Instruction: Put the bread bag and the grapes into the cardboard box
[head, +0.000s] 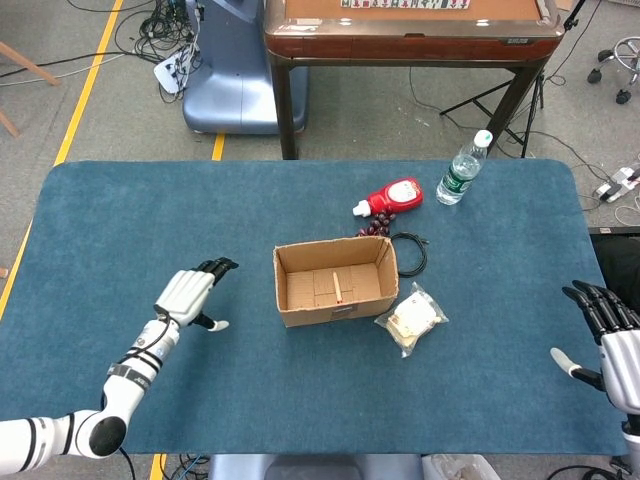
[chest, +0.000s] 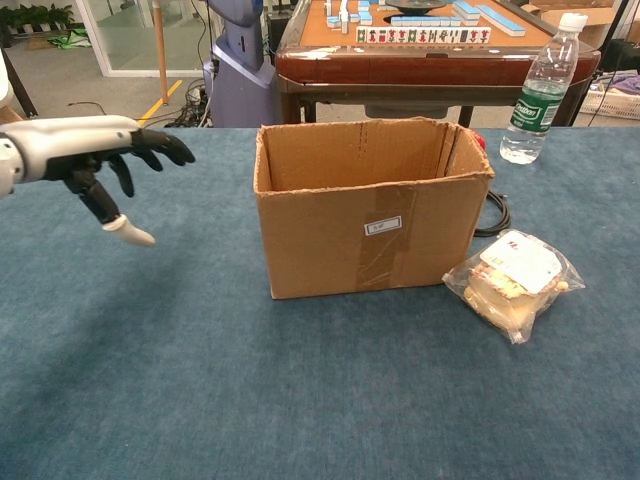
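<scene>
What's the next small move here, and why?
Probably bring the right hand, open and idle at the table's right edge, toward the bread bag. The bag lies beside the cardboard box, on its right side. The left hand is open, apart from the box.

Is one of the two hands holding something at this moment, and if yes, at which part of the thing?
Nothing is held. The left hand is open, apart from the cardboard box. The right hand is open at the table's edge, far from the bread bag.
</scene>
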